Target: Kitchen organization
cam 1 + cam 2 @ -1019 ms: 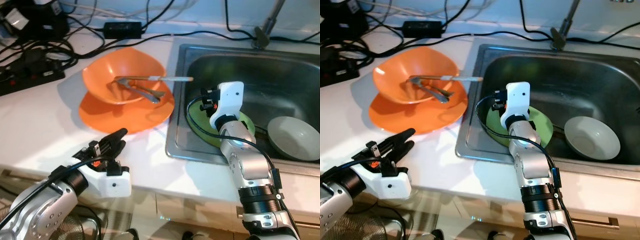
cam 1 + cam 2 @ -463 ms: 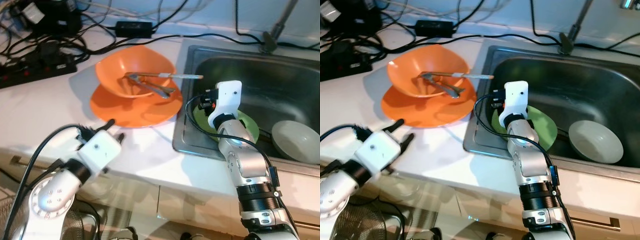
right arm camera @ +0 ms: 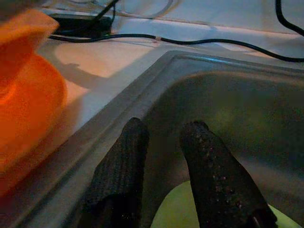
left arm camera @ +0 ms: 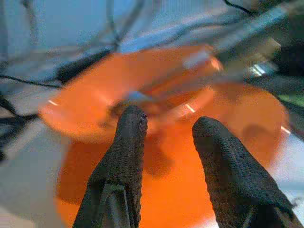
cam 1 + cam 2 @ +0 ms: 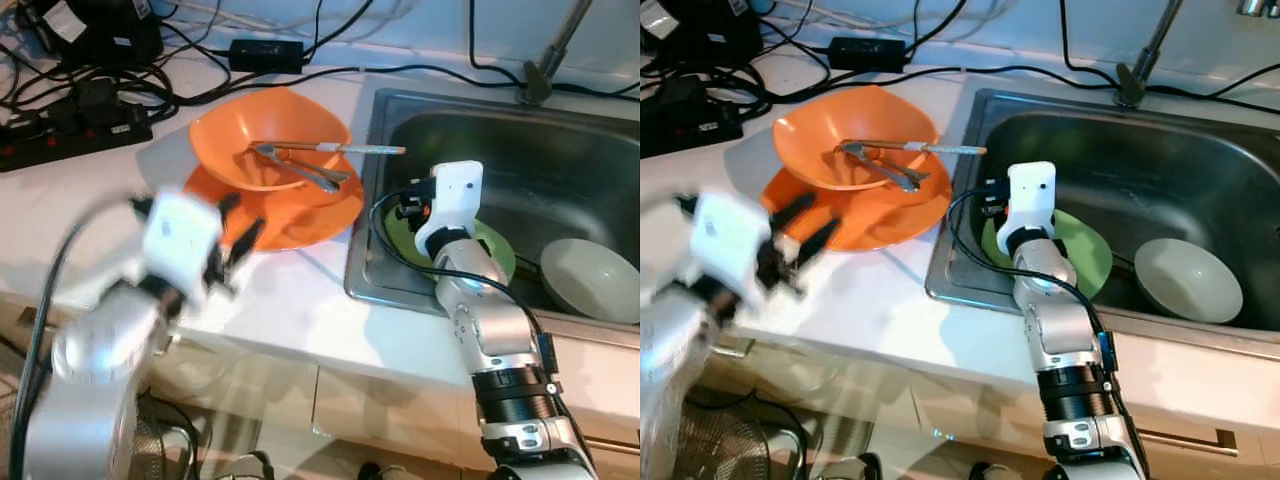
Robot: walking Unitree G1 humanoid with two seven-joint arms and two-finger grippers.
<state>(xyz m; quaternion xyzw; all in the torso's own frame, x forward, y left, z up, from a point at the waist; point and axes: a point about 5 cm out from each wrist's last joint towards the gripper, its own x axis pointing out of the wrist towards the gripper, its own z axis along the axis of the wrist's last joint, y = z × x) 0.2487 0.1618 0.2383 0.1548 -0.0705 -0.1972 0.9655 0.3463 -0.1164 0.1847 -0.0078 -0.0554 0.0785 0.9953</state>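
An orange bowl [image 5: 262,140] sits on an orange plate [image 5: 305,212] on the white counter, left of the sink. Metal utensils [image 5: 305,170] lie in the bowl, one handle reaching past its rim toward the sink. My left gripper [image 5: 240,225], blurred by motion, hovers open at the plate's near left edge; in the left wrist view its fingers [image 4: 130,137] point at the bowl with nothing between them. My right gripper [image 3: 164,128] stands open inside the steel sink [image 5: 400,110], just above a green plate [image 5: 497,250]. A white bowl [image 5: 590,282] lies in the sink at the right.
A black power strip [image 5: 70,130], an adapter [image 5: 265,52] and several cables crowd the back of the counter. The faucet base [image 5: 537,72] stands behind the sink. The counter's front edge [image 5: 300,355] runs below my arms, with a drawer front beneath.
My left arm has risen a little and turned its gripper near the orange plate. The right arm has stayed over the green plate. The camera has shifted a little.
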